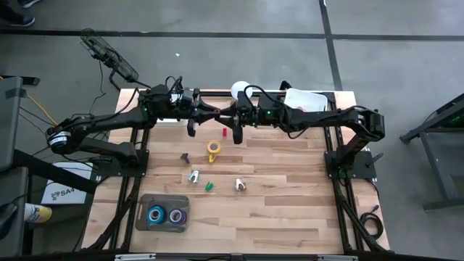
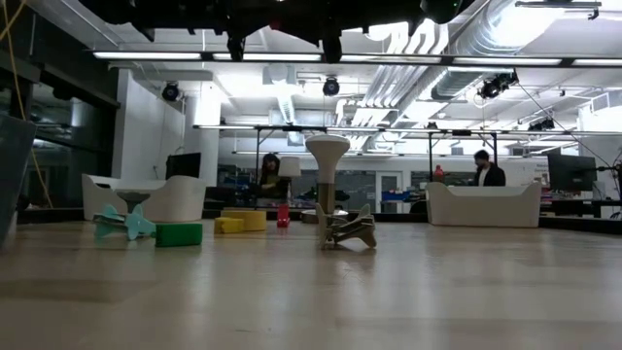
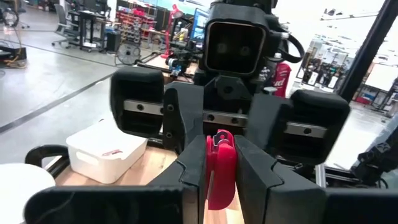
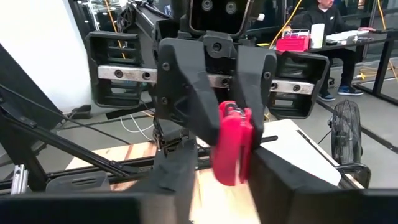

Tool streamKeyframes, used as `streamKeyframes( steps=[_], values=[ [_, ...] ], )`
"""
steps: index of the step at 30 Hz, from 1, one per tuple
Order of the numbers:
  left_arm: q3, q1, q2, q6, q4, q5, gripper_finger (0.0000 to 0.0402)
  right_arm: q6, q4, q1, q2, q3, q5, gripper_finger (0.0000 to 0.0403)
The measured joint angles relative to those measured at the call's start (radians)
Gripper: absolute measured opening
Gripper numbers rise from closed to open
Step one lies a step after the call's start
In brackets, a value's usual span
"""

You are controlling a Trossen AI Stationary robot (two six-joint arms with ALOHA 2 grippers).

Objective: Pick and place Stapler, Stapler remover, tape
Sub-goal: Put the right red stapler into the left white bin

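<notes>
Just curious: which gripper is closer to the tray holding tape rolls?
Left. The left gripper sits beyond the tray, slightly to its right; the right gripper is farther right.

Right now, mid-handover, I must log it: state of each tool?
Left tool: closed on the red stapler.
Right tool: around it, grip cannot be told.

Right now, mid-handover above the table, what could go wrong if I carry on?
1. The left gripper is shut on just one end of the red object, high above the table. Once it bears the whole weight, the object may pivot or slip and fall.
2. The right gripper sits nose to nose with the left one, close around the same object. A sideways pull could knock them together or tug the object loose, so backing straight out looks safer.
</notes>
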Motion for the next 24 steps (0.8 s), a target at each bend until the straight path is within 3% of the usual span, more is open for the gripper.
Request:
streamKeyframes(
  steps=[4,8,16,24],
  values=[
    [0.000,0.000,0.001,0.008,-0.002,-0.005,0.0050,0.006,-0.005,0.000,0.000,0.000,-0.001,0.0173],
    [0.000,0.000,0.001,0.018,-0.007,-0.008,0.0050,0.024,-0.008,0.000,0.000,0.001,0.006,0.0201],
    [-0.002,0.000,-0.001,0.067,-0.091,-0.079,0.0050,0.034,-0.108,-0.006,-0.001,0.002,0.068,0.0212],
    [-0.002,0.000,-0.003,0.110,-0.223,-0.322,0.0050,0.116,-0.230,-0.029,-0.001,0.002,0.069,0.0212]
  ],
)
